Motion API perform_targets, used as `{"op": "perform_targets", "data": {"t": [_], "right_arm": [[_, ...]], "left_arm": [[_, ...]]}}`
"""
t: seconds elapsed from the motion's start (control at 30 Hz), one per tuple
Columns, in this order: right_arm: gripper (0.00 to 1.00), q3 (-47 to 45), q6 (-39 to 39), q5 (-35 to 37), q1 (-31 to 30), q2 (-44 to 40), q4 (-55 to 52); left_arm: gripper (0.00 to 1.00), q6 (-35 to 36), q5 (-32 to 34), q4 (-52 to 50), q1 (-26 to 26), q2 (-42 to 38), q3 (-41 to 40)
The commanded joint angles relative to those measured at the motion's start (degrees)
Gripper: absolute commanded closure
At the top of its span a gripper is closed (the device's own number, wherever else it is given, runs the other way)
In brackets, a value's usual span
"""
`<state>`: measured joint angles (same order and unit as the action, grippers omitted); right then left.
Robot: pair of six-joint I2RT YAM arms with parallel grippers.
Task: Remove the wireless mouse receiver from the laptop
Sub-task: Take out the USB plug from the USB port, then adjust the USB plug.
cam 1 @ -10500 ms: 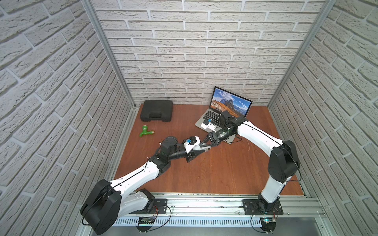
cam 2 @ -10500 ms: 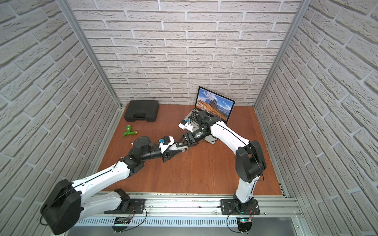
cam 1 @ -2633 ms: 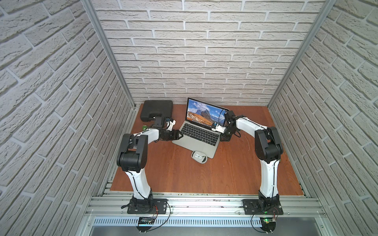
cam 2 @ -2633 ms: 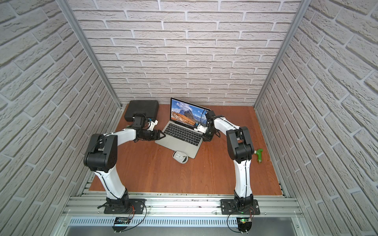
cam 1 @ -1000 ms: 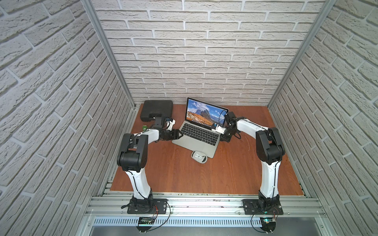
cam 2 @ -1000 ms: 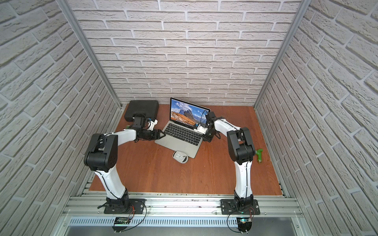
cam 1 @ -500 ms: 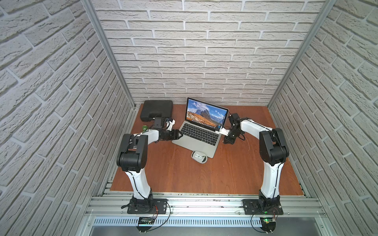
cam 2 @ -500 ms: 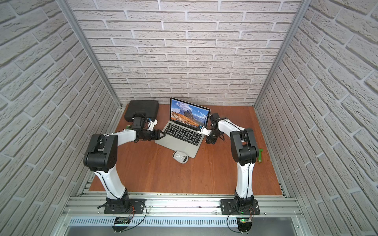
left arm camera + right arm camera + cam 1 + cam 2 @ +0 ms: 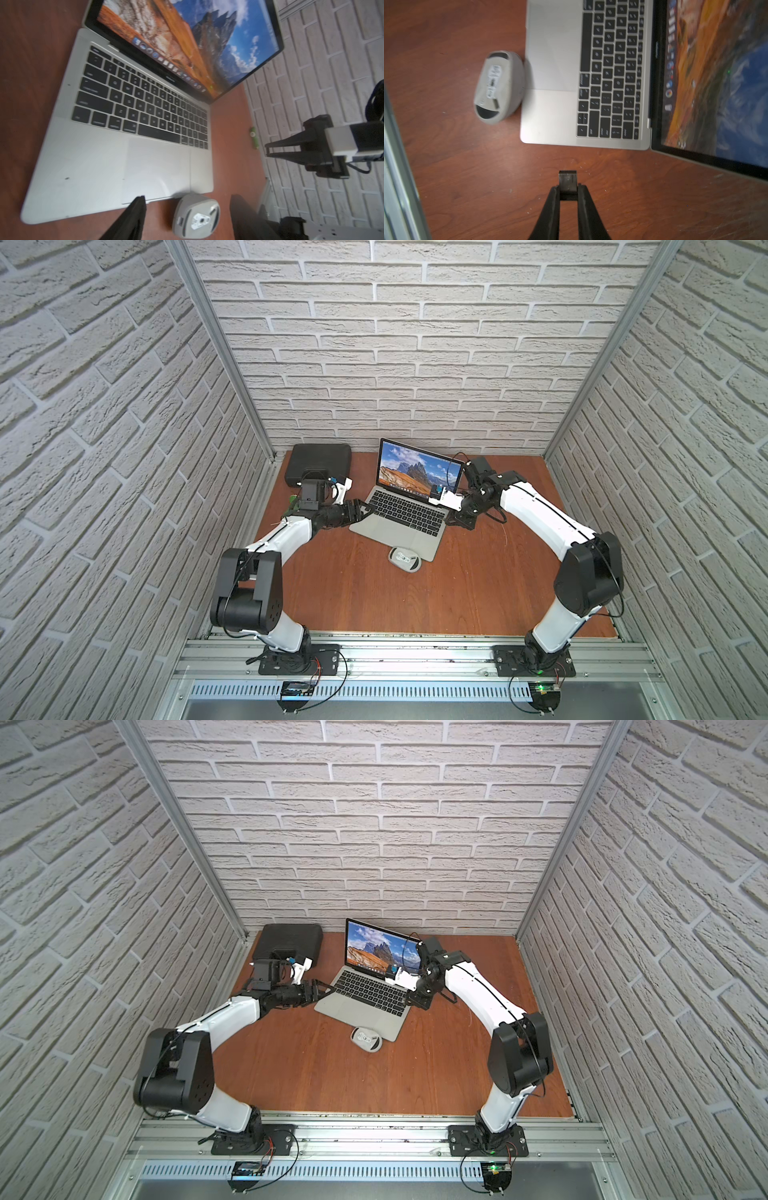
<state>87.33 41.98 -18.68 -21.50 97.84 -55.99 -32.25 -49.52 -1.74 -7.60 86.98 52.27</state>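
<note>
The right gripper (image 9: 568, 189) hangs just off the right side edge of the laptop (image 9: 550, 116), its two black fingers (image 9: 552, 199) drawn narrow and pinching the wireless mouse receiver (image 9: 567, 179). In the right wrist view the receiver sits right at the fingertips. Its dark rear end is caught between them, and its greyish plug end juts out past the tips toward the laptop. The receiver is out of the laptop: a strip of bare wooden tabletop (image 9: 467, 166) shows between the plug end and the silver side edge, near the right end of the keyboard. In both top views the receiver is too small to make out.

The left gripper (image 9: 367, 511) is at the opposite side of the laptop, by the left edge of the keyboard. Its jaws stand well apart with nothing between them.

The laptop is open, a mountain landscape on its screen. A grey-white mouse (image 9: 499, 87) lies upside down, label up, against the laptop's front edge near the trackpad. A black moulded case (image 9: 320, 460) sits in the back left corner, behind the left gripper.
</note>
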Motion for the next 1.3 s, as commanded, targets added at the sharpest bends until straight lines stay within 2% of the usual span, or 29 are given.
{"op": "perform_targets", "data": {"t": [0.0, 0.1, 0.17, 0.47, 0.8, 0.97, 1.27], "right_arm": [[0.98, 2.80, -2.88, -3.89, -4.74, -0.95, -6.91], [0.98, 3.42, -4.10, -5.89, -8.74, -2.82, -7.95], [0.98, 3.57, -5.17, -6.90, -10.57, -3.59, -8.53], [0.98, 7.97, -6.61, -6.69, -14.85, -5.66, -13.14], [0.98, 8.19, -5.55, -1.89, -16.29, -7.93, -13.49], [0.98, 8.35, -4.31, 1.01, -16.38, -7.84, -13.92], [0.98, 8.17, -3.56, 0.92, -16.47, -8.15, -12.91]], "left_arm": [[0.32, -7.24, -9.46, 3.91, -2.32, -3.50, -1.19], [0.36, -12.84, -11.01, 6.24, -3.47, -6.67, -2.52], [0.38, -18.25, -12.58, 11.36, -4.79, -8.13, -4.09], [0.38, -26.83, -13.86, 19.82, -14.86, -7.44, -5.27], [0.41, -28.71, -15.40, 20.00, -18.93, -6.64, -4.42], [0.41, -32.51, -14.56, 22.88, -22.00, -6.22, -5.28], [0.46, -31.87, -14.35, 22.49, -24.05, -4.77, -5.03]]}}
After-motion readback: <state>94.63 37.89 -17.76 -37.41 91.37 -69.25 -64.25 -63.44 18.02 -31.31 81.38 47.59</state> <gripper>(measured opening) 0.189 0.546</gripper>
